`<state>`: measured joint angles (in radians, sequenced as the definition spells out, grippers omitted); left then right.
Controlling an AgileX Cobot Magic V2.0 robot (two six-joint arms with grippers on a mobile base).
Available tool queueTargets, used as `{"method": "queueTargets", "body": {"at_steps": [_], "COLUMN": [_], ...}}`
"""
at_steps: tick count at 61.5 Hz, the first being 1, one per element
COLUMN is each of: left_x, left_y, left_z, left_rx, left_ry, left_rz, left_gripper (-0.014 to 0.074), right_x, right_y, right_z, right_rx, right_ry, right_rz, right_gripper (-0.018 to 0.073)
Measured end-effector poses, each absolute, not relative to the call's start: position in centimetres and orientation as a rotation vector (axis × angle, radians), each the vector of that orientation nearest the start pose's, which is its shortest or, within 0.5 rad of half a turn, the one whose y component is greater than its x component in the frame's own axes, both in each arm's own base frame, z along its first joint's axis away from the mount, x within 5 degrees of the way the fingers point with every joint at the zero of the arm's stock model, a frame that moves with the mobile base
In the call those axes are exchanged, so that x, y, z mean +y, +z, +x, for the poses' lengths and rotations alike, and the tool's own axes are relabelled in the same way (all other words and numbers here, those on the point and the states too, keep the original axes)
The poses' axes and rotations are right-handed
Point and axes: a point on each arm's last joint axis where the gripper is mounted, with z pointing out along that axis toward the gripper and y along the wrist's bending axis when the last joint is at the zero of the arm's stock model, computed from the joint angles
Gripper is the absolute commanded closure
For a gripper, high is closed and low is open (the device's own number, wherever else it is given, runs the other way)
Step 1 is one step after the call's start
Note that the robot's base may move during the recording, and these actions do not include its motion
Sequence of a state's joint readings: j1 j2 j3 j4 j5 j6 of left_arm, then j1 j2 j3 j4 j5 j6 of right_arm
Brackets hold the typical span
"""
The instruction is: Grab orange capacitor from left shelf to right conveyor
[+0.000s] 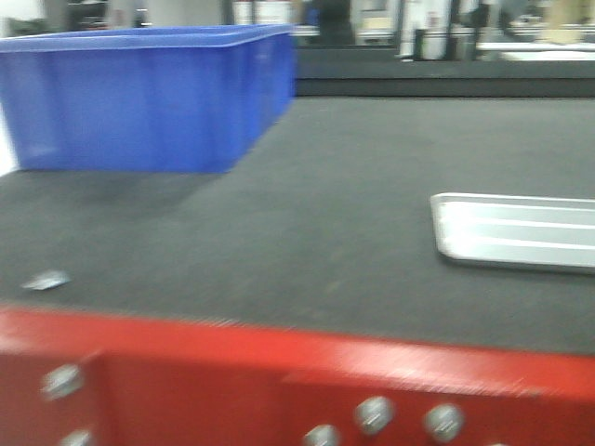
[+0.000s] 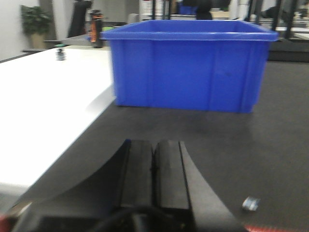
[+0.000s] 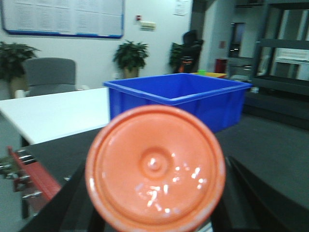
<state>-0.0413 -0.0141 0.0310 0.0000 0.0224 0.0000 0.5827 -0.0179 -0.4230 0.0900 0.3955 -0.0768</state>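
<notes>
Showing the carry stage of the transfer: the orange capacitor (image 3: pixel 154 166) faces the right wrist camera end-on, its round cap filling the view. It is pinched in the right gripper (image 3: pixel 155 212) between 2 dark fingers (image 3: pixel 248 193) that flank it low on either side. Gripping the side wall fixes the cylinder's axis, so it can be set down squarely. The capacitor is off the left shelf, which no view shows. It appears to be held above the near part of the right conveyor (image 1: pixel 325 223), though contact with the belt cannot be told. The left gripper (image 2: pixel 154 164) has its jaws pressed together on nothing and sits low over the belt, probably parked clear of the working arm. Open belt for the release lies between the blue bin (image 1: pixel 149 98) at the far left and the silver tray (image 1: pixel 521 232) at the right. 1 small metal piece (image 1: pixel 45 279) lies at the near left by the red frame (image 1: pixel 279 372) and is best avoided.
</notes>
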Motion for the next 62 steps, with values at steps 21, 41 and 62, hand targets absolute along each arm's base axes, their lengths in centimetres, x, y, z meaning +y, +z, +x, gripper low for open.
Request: {"method": "queueTargets", "body": {"at_steps": [21,41,62], "left_x": [-0.23,-0.23,-0.23], "left_y": [20.14,20.14,20.14], "left_z": [5.65,5.65,5.65], "left_rx": [1.523,1.523,1.523], "left_ry": [-0.033,-0.033,-0.033], "left_rz": [0.031,0.031,0.031], "left_gripper": [0.0701,0.0701,0.0701], "right_x": [0.96,0.96,0.96], "right_y": [31.4,31.4,31.4], "right_z": [0.88,0.88,0.88], "right_rx": [1.388,1.388,1.388], "right_ry": [0.508,0.508,0.508], "right_rz": [-0.442,-0.442,-0.442], "right_gripper": [0.0503,0.0503,0.0503]}}
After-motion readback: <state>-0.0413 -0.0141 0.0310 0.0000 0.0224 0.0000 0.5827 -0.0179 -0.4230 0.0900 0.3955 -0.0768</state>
